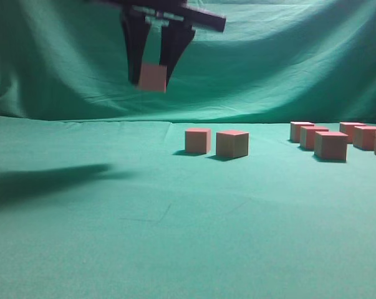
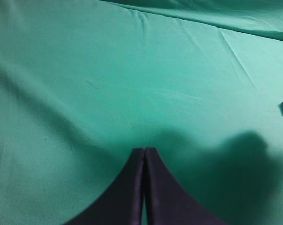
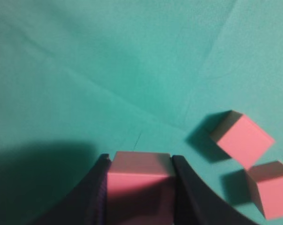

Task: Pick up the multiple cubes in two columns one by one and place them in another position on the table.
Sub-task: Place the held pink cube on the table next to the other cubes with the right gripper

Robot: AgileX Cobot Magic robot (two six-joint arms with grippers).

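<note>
Green cloth (image 1: 175,237) covers the table and hangs in folds as a backdrop (image 1: 287,68) behind it. Seen from the exterior view, the right gripper (image 1: 153,78) is held high above the table with a pink cube (image 1: 153,77) clamped between its two black fingers. Below it and a little to its right, two placed cubes (image 1: 197,140) stand side by side, near each other but apart. Well to the right of that pair, a cluster of waiting cubes (image 1: 330,145) is seen in rows, partly cut off by the frame edge.

From the left wrist view, the left gripper (image 2: 144,152) is seen with its fingers pressed together, holding nothing, above bare cloth; only a sliver of something pink shows at the right edge.

From the right wrist view, the held cube (image 3: 139,180) is seen squarely seated between the fingers, well clear of the cloth, and the placed pair (image 3: 242,138) lies to its right.

The step in hand is judged to be the carry to the set-down spot. A straight descent beside the placed pair is advised, with a gap kept so that the fingers do not knock its nearer cube. The cube should be lowered until its base meets the cloth before the fingers are parted, and the lift-off should be vertical.
</note>
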